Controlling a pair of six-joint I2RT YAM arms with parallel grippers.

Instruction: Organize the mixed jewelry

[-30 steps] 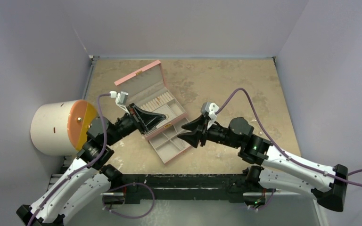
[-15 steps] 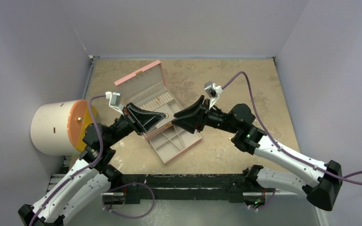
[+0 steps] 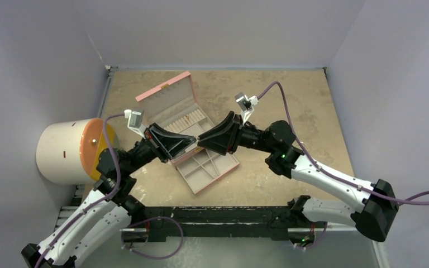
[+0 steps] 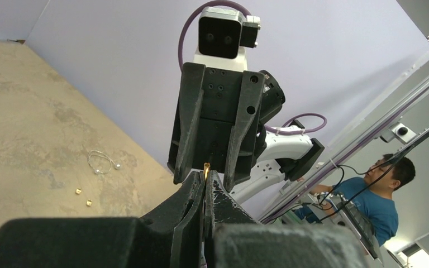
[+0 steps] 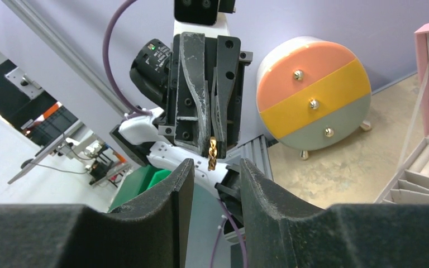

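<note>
Mixed jewelry (image 4: 205, 166): we list one twisted gold piece (image 5: 212, 153) clamped in the left claw (image 4: 205, 180), over the open pink box (image 3: 206, 173). Right claw (image 5: 217, 166) stands apart, its fingers flanking that piece. On the tan surface (image 4: 22, 111) we list a wire loop (image 4: 101, 162) and two gold studs (image 4: 78, 191), lying near one another.

— Where's our box (image 3: 208, 172)?
— Mid-frame in the top view, lid (image 3: 167, 100) toward upper left; drawer chest (image 3: 67, 151) at far left.
— Above it?
— We see left gripper (image 3: 194, 139) and right gripper (image 3: 203, 139) tip to tip, a jewelry piece (image 5: 212, 153) between.
</note>
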